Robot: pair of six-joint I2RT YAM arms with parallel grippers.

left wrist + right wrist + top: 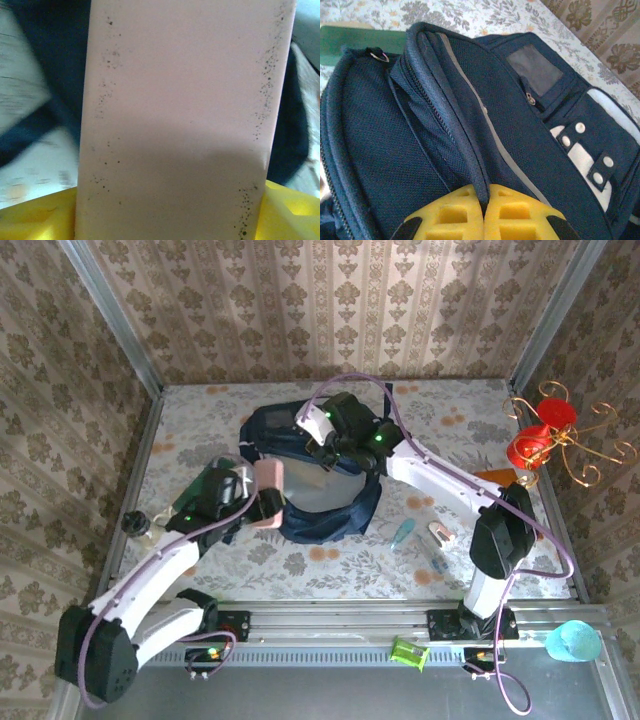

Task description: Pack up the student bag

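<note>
The student bag (335,525) lies mid-table, front side up. Its long axis runs roughly far-to-near w/ a slight slant, and the white-patch end points twd the far wall. A grey inner area shows nr the middle, facing up.

R gripper (322,445) is on the bag's far half. In the R wrist view its yellow fingers (455,217) are pressed together w/ a ridge of the bag's navy fabric (520,150) pinched between them, by the zip line. The patch w/ its white studs sits to the right of that ridge.

L gripper (252,498) sits at the bag's left edge, clamped on a flat pink slab (268,490). In the L wrist view the slab (180,100) stands between the yellow pads (30,220), w/ navy fabric behind it.

A green book (205,483) lies under the L arm, just beside the bag. A small bottle (138,525) is further left. Pens (405,532) lie on the cloth right of the bag, apart from it.
</note>
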